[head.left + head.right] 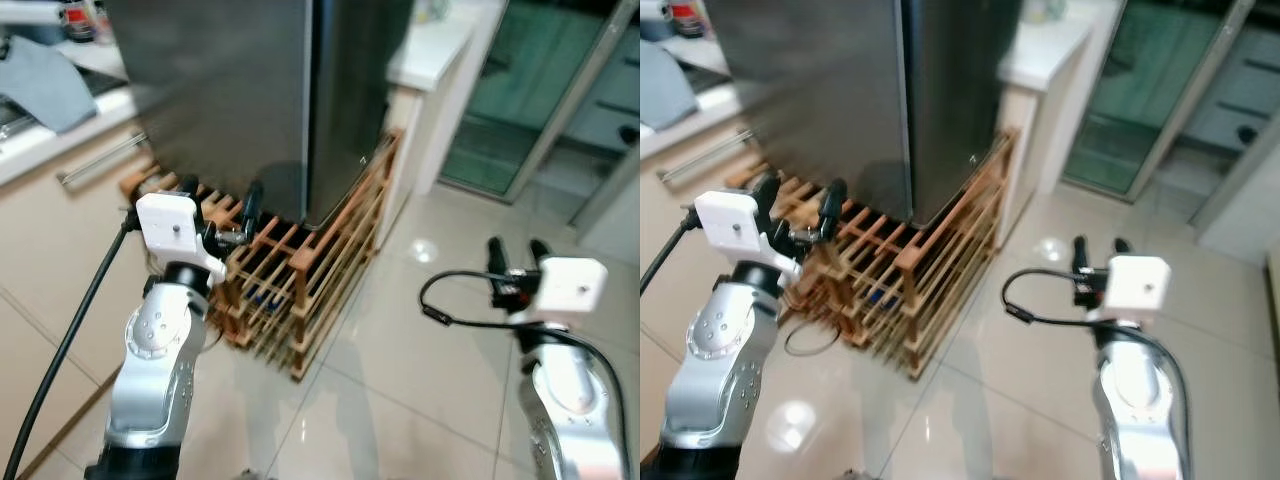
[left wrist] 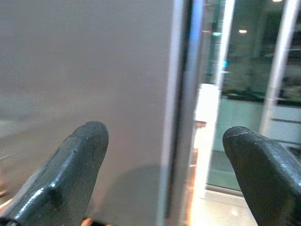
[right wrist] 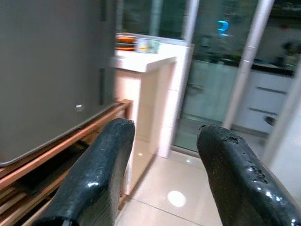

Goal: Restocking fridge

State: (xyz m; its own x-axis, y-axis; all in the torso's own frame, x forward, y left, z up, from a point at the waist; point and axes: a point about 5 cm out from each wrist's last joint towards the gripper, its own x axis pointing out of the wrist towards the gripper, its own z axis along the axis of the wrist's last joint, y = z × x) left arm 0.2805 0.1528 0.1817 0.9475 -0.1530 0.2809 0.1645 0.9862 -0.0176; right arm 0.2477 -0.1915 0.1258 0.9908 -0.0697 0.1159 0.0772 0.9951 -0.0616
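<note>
A tall grey steel fridge (image 1: 250,90) stands shut ahead of me, its front corner edge running down the middle; the same fridge (image 2: 94,84) spans most of the left wrist view. My left gripper (image 1: 222,200) is raised at the lower left, open, its fingers (image 2: 70,169) pointing at the fridge front with nothing between them. My right gripper (image 1: 515,255) is held up at the right over the floor, open and empty, its fingers (image 3: 103,174) aimed past the fridge's side.
A wooden slatted wine rack (image 1: 300,270) sits at the fridge's foot, right behind my left gripper. A beige counter with a drawer handle (image 1: 100,160) runs along the left. A white counter end (image 1: 430,60) and glass sliding doors (image 1: 540,90) stand at the right. Glossy tiled floor (image 1: 400,380) lies in front.
</note>
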